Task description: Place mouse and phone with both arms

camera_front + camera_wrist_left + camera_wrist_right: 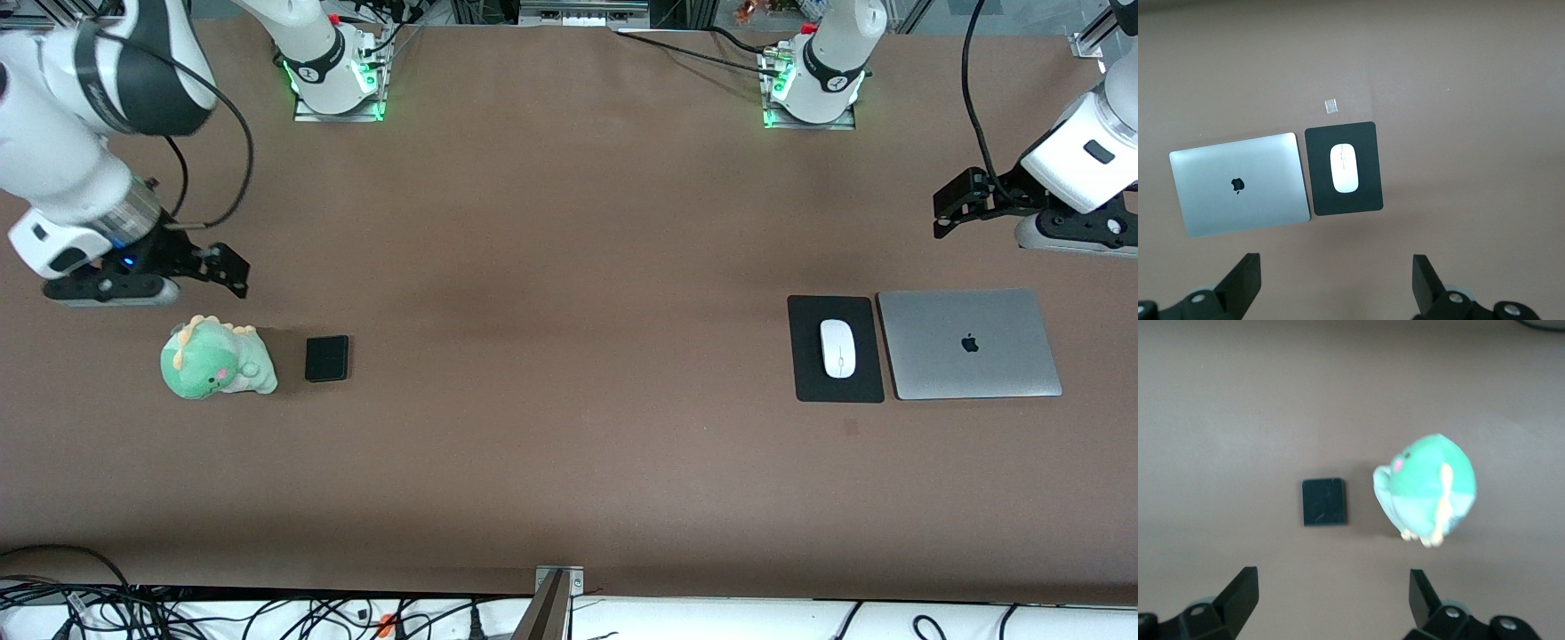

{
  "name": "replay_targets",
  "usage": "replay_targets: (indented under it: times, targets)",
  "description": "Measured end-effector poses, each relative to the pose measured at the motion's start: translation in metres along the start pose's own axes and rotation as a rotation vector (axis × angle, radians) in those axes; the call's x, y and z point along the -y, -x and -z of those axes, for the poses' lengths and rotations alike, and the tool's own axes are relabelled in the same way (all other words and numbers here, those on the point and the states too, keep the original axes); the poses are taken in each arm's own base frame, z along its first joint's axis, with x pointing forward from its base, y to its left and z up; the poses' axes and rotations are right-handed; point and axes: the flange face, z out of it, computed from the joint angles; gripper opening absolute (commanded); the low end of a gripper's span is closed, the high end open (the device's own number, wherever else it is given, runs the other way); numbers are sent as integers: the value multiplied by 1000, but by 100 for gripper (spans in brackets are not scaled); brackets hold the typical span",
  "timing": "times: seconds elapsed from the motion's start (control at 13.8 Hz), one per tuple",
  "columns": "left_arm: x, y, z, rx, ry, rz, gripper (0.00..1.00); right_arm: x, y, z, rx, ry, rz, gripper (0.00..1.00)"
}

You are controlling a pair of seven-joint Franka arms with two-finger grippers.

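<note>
The white mouse (pixel 837 348) lies on a black mouse pad (pixel 836 388) toward the left arm's end of the table; it also shows in the left wrist view (pixel 1345 168). The black phone (pixel 326 358) lies flat on the table toward the right arm's end, and shows in the right wrist view (pixel 1324 501). My left gripper (pixel 1062 236) hangs open and empty (pixel 1336 263) above the table, over bare table a little past the laptop. My right gripper (pixel 116 289) hangs open and empty (pixel 1331 580) above the table, over bare table close to the toy and the phone.
A closed silver laptop (pixel 969 343) lies beside the mouse pad, toward the left arm's end. A green plush dinosaur (pixel 216 357) stands beside the phone, toward the right arm's end. A small piece of tape (pixel 1331 105) sits nearer to the front camera than the pad.
</note>
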Motion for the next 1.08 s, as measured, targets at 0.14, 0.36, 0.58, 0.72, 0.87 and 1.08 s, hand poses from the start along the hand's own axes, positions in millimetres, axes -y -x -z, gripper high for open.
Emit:
replay_targets:
  times: [0.14, 0.36, 0.58, 0.72, 0.87, 1.08]
  targets:
    - [0, 0, 0, 0, 0, 0, 100, -20, 12, 30, 54, -1, -18, 100]
    - [0, 0, 0, 0, 0, 0, 100, -35, 19, 71, 83, 1, -42, 100]
    - [-1, 0, 0, 0, 0, -1, 100, -41, 27, 93, 86, 6, -54, 100]
    - [-1, 0, 0, 0, 0, -1, 100, -44, 34, 108, 69, 5, -61, 100]
    - [-1, 0, 0, 0, 0, -2, 100, -49, 40, 118, 66, 5, -69, 100]
    - [-1, 0, 0, 0, 0, -2, 100, -56, 40, 131, 43, 5, -80, 100]
